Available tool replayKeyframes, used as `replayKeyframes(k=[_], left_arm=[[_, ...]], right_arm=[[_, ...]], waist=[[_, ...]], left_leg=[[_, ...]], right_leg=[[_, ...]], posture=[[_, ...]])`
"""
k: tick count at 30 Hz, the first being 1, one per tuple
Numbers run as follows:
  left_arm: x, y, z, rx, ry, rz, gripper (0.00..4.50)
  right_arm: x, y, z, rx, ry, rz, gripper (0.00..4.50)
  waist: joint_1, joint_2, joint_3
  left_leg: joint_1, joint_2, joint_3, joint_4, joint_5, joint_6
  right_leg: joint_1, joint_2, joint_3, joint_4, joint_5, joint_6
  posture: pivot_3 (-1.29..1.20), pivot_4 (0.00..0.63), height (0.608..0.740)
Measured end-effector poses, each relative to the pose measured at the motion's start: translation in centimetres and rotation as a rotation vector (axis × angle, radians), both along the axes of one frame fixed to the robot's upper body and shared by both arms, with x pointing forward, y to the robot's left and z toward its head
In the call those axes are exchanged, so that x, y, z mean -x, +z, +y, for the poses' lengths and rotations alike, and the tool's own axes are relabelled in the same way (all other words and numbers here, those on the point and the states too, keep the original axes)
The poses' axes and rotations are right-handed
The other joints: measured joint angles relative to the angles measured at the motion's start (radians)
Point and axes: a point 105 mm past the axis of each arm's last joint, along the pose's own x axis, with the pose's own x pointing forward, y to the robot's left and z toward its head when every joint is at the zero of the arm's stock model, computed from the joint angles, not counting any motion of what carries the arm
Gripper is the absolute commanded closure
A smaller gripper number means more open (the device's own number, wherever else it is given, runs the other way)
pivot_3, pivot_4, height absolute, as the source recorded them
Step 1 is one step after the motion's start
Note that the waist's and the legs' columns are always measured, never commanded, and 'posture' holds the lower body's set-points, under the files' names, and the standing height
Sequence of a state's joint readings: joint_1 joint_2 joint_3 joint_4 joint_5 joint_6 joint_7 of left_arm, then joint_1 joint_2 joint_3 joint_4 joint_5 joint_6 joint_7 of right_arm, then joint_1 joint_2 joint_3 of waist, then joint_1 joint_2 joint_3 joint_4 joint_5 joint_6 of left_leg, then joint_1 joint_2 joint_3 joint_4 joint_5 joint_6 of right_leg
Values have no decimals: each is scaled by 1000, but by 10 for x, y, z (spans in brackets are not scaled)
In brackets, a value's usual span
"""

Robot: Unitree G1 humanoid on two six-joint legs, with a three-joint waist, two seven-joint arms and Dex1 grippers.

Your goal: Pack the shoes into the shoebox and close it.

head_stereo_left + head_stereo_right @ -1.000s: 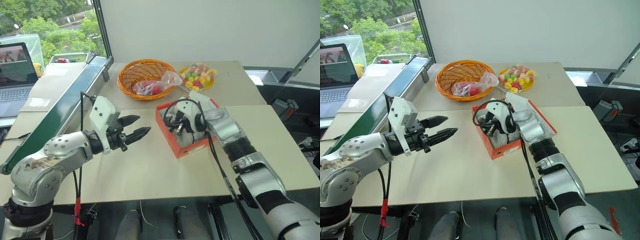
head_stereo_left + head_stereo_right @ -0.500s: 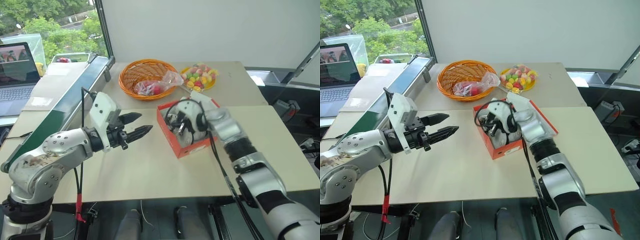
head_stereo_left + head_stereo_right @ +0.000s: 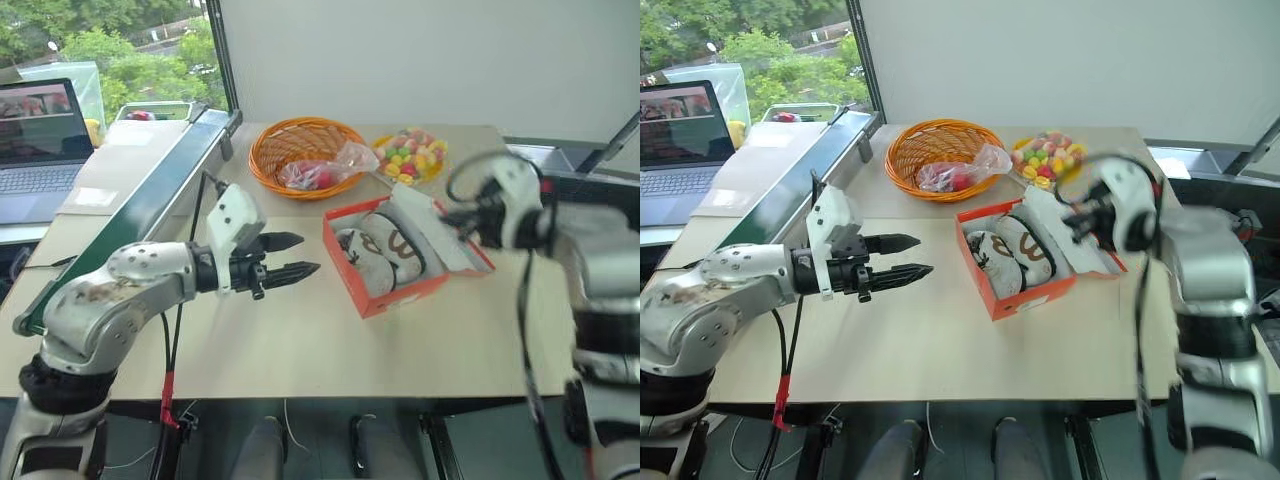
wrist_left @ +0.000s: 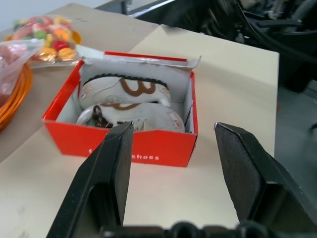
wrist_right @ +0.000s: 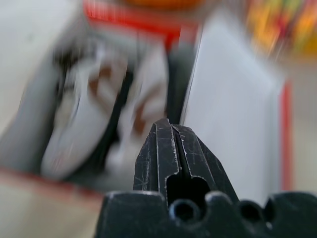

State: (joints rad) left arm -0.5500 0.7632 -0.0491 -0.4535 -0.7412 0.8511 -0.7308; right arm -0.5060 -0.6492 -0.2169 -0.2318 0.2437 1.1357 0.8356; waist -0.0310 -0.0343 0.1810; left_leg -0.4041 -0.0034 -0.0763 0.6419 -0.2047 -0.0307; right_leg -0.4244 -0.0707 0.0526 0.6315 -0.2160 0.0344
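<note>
left gripper [image 3: 295, 256] fingers spread, nothing between them, hovering over bare table [image 3: 300, 340]; shoebox [image 3: 385, 293] just past the fingertips, open, both shoes [image 3: 378, 250] lying side by side inside, white lid flap [image 3: 440, 240] folded back on the far side from those fingers; right gripper [image 5: 174, 144] fingers pressed together, empty, above the lid flap with the shoes beyond the tips; farther off wicker basket [image 3: 300, 150] with plastic bag [image 3: 325, 170], plate of colored sweets [image 3: 412, 152]

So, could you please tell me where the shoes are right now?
Both shoes lie side by side inside the open shoebox at mid-table, just in front of the wicker basket.
</note>
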Motion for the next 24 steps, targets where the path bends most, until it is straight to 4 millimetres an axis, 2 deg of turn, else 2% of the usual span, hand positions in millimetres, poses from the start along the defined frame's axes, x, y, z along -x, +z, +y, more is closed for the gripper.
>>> replayKeyframes(k=[3,5,7,10,13,16,17,20,24], left_arm=[[-2,3,-8,-9,-56,-13,1728],[-3,6,-10,-10,-85,-23,1728],[-7,5,-8,-17,-84,-13,1728],[-8,3,-9,-30,-95,-3,1728],[-8,5,-10,-36,-113,-10,1728],[-8,5,-9,-45,-110,-12,1728],[-9,5,-7,-53,-102,-15,1728],[-10,6,-5,-59,-89,-23,1728],[-10,9,-4,-62,-80,-36,1728]], right_arm=[[14,6,1,-94,-55,-44,4423],[29,-8,-16,-116,-146,-27,4423],[42,-30,-27,-144,-209,36,4423],[57,-52,-25,-209,-211,114,4423],[66,-63,-21,-233,-187,151,4423],[52,-71,-30,-234,-226,107,4423],[46,-80,-36,-228,-260,100,4423],[35,-96,-39,-249,-298,92,4423],[11,-107,-48,-209,-349,35,4423]], waist=[[-12,1,0],[-8,0,0],[-8,1,0],[-13,1,0],[-17,1,0],[-18,1,0],[-15,1,0],[-14,1,0],[-16,1,0]], left_leg=[[4,1,0,0,0,0],[5,2,0,0,0,0],[5,1,1,1,0,0],[5,2,2,1,0,0],[6,2,3,1,0,0],[8,3,4,1,0,0],[8,3,5,1,0,0],[8,3,5,1,0,0],[8,3,8,1,0,0]], right_leg=[[3,2,2,1,0,1],[5,3,1,0,-5,8],[4,3,3,0,-5,8],[3,3,5,1,-5,8],[3,4,6,2,-5,8],[5,5,7,0,-5,9],[5,5,8,1,-5,9],[4,5,8,1,-5,9],[3,5,11,1,-5,9]], posture=[[0,150,740],[0,150,740],[0,150,740],[0,150,740],[0,150,740],[0,150,740],[0,150,740],[0,150,740],[0,150,740]])
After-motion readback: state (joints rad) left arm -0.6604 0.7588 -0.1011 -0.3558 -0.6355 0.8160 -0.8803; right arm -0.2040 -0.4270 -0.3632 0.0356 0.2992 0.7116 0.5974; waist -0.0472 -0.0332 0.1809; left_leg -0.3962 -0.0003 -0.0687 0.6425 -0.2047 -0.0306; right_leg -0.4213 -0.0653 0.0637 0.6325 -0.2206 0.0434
